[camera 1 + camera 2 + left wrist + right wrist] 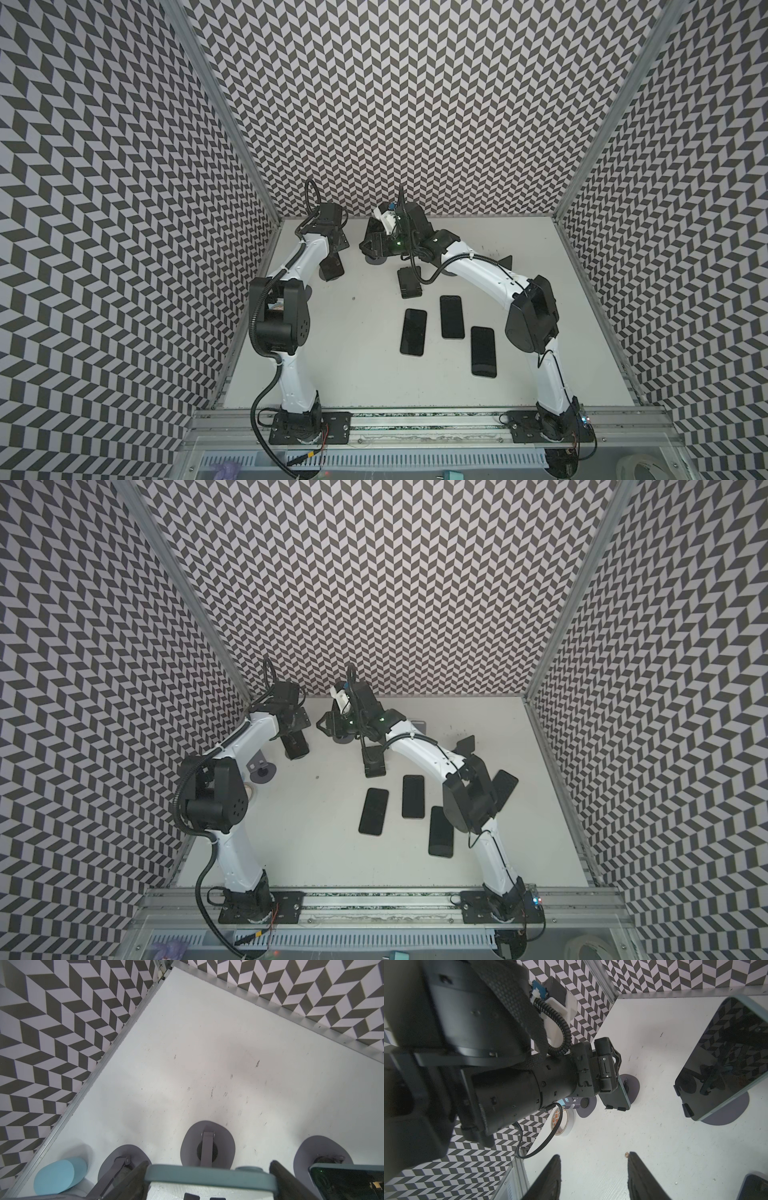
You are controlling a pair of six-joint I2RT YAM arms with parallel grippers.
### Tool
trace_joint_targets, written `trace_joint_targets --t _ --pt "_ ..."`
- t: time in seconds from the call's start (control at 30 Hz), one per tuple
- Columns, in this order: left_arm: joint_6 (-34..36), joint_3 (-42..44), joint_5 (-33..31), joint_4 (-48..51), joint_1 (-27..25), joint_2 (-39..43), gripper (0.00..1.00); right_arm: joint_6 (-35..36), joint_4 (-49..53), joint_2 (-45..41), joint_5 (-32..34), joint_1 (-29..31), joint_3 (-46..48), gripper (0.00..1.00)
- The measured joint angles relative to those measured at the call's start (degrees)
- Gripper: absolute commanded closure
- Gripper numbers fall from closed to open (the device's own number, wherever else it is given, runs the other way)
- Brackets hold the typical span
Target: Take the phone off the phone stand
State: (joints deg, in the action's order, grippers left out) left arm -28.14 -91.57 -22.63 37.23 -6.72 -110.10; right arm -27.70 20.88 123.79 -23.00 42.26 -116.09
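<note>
A dark phone with a teal edge (pixel 207 1174) leans on its grey phone stand (pixel 634 1084) at the back left of the table, its lower end still in the stand's black clips. My left gripper (pixel 208 1167) comes down over its top end, with a finger pressed against each side. Both top views show this phone (pixel 331 269) (pixel 296 748) under the left gripper (pixel 333 253) (pixel 293 731). My right gripper (pixel 594 1155) hovers beside it, open and empty, also seen in a top view as the right gripper (pixel 371 246).
Three phones (pixel 413 331) (pixel 451 316) (pixel 483 351) lie flat mid-table. More phones lean on stands (pixel 409 282) (pixel 720 1059) (pixel 505 789). Empty grey stands (pixel 207 1145) (pixel 262 769), a tape roll (pixel 562 1122) and a light-blue round object (pixel 60 1176) sit by the left wall.
</note>
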Motion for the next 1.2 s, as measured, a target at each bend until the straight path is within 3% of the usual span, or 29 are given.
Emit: trace_joint_targets --t 1.2 --pt "0.2 2.4 0.9 -2.6 0.7 0.0 0.26 0.0 0.1 0.0 0.0 0.1 0.0 0.49"
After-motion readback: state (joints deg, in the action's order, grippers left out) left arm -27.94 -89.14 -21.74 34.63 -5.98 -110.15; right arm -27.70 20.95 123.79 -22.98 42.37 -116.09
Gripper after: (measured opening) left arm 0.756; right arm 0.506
